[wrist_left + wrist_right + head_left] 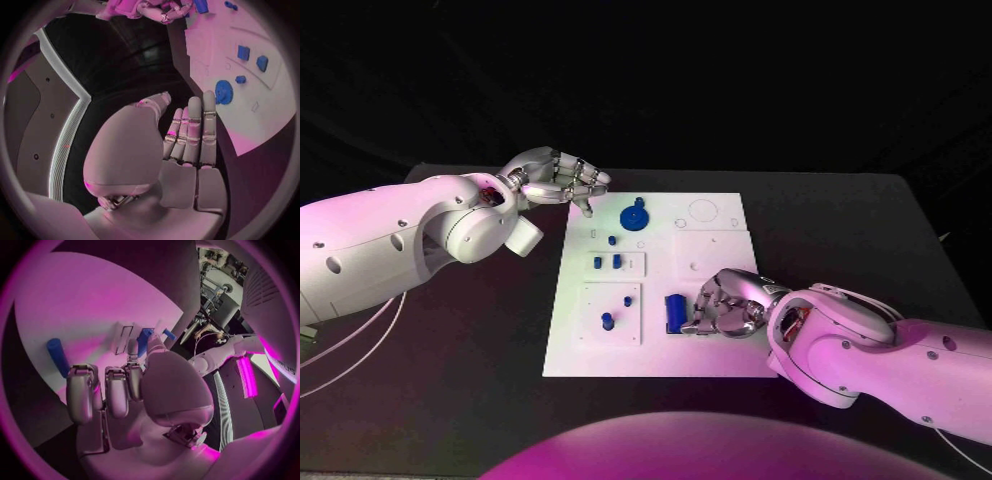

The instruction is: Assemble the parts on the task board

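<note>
The white task board (711, 240) lies mid-table. A long blue peg (675, 312) lies on its near part, just left of my right hand (727, 303), whose bent fingers hover over the board and hold nothing. The right wrist view has the peg (57, 356) lying beside the fingertips (80, 390), slightly apart from them. My left hand (563, 180) floats at the board's far left corner, fingers loosely extended and empty. A blue gear (635, 215) stands just right of it. Two small blue blocks (607, 261) stand on a raised panel, and two more parts (617, 311) on the panel nearer me.
The left wrist view has the gear (223, 92), the two blocks (252, 57) and a small blue stud (240, 79) on the board (250, 125). The board's far right part (704, 212) carries only outlines and holes. Black table (877, 230) surrounds the board.
</note>
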Tool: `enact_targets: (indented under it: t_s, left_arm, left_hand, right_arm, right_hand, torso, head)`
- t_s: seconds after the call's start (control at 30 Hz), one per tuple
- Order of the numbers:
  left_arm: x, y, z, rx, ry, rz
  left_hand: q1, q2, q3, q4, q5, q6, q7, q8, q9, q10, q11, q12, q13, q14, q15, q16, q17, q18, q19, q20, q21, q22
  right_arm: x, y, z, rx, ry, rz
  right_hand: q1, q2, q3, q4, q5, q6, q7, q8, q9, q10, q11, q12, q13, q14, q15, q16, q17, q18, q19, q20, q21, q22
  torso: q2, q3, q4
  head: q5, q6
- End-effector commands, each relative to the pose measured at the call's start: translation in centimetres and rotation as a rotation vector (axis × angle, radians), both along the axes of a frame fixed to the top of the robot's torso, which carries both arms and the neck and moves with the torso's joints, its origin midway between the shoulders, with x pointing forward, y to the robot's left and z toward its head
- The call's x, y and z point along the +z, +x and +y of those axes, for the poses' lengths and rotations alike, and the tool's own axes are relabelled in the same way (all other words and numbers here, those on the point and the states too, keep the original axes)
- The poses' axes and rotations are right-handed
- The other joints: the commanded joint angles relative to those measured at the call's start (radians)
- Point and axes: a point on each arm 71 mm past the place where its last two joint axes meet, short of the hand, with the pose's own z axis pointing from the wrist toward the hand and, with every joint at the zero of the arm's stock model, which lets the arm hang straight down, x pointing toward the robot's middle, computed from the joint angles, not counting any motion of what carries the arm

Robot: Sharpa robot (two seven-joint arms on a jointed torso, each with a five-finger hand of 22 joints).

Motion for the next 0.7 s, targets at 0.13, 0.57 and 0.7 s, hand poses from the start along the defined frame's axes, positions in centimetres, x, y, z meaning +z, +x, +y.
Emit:
enact_targets:
  t_s: [0.13,0.57,0.7]
  left_arm:
    - [0.06,-0.08,-0.13,-0.014,-0.005,0.002]
    - [0.07,-0.08,0.11,-0.009,-0.004,0.0]
    - [0.08,-0.08,0.11,-0.009,-0.004,-0.001]
  left_hand:
    - [-0.009,0.0,0.003,0.0,0.007,-0.005,0.035,0.004,-0.002,-0.007,0.003,0.006,0.0,-0.007,0.002,-0.005,-0.002,0.013,0.0,0.005,-0.004,-0.001]
    - [-0.01,0.0,0.005,0.0,0.007,-0.006,0.035,0.004,-0.002,-0.008,0.003,0.006,0.0,-0.007,0.002,-0.004,-0.001,0.013,0.0,0.005,-0.004,-0.002]
    - [-0.01,0.0,0.005,0.0,0.007,-0.006,0.035,0.004,-0.002,-0.008,0.003,0.006,0.0,-0.007,0.002,-0.004,-0.001,0.013,0.0,0.005,-0.004,-0.002]
  right_arm:
    - [-0.11,0.18,-0.24,0.022,0.001,0.007]
    - [0.02,-0.17,-0.37,0.078,0.039,0.028]
    - [0.16,-0.12,-0.74,0.063,0.043,0.011]
  right_hand:
    - [0.036,0.016,0.006,-0.001,0.002,0.001,-0.004,-0.008,-0.002,0.009,-0.002,-0.003,0.089,0.088,-0.004,0.006,0.187,-0.016,0.075,-0.008,0.004,0.235]
    - [-0.03,-0.146,0.009,0.003,0.001,0.002,0.008,-0.006,-0.002,-0.002,0.009,-0.022,0.079,0.085,0.006,-0.001,0.174,-0.009,0.064,0.001,-0.032,0.226]
    - [-0.027,-0.144,0.018,0.004,0.001,0.004,0.007,-0.003,-0.001,0.002,0.009,-0.014,0.086,0.085,0.006,0.0,0.176,-0.01,0.066,0.001,-0.027,0.227]
  torso:
    - [0.0,-0.0001,-0.0018]
    - [0.0,0.0008,-0.0013]
    - [0.0,0.0009,-0.001]
  head:
    - [-0.002,0.0]
    - [-0.007,0.0]
    - [-0.007,0.0]
